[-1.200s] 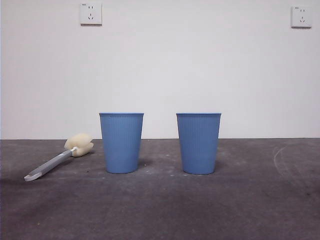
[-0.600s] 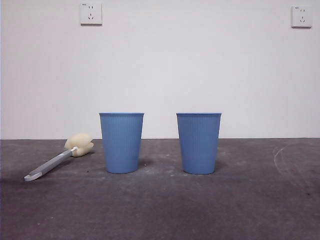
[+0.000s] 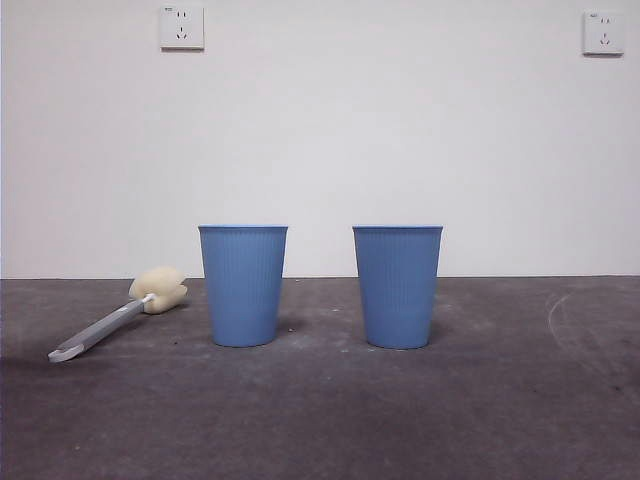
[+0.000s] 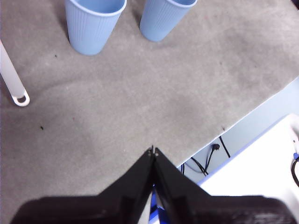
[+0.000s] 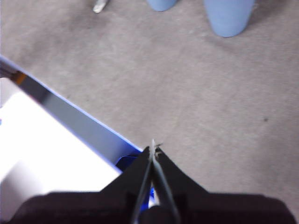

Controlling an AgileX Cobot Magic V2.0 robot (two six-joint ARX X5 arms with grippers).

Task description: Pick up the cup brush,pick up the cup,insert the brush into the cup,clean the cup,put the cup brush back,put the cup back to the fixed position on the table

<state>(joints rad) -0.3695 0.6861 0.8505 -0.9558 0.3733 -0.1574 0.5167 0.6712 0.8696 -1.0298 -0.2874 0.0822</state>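
Note:
The cup brush (image 3: 100, 331) lies on the table (image 3: 320, 410) at the left, its cream sponge head (image 3: 158, 289) toward the wall. Two alike blue ribbed cups stand upright mid-table: the left cup (image 3: 243, 285) and the right cup (image 3: 397, 287). Nothing shows which one the task means. My left gripper (image 4: 153, 151) hovers shut and empty over the table's near edge, with both cups (image 4: 95, 23) (image 4: 163, 16) and the brush's handle end (image 4: 14, 81) ahead of it. My right gripper (image 5: 153, 148) is shut and empty too, well short of the cups (image 5: 228, 16).
The table's front edge (image 4: 233, 126) runs close by both grippers, with cables (image 4: 205, 163) and a white surface (image 5: 42, 140) beyond it. Two wall sockets (image 3: 181, 27) (image 3: 603, 32) sit high on the white back wall.

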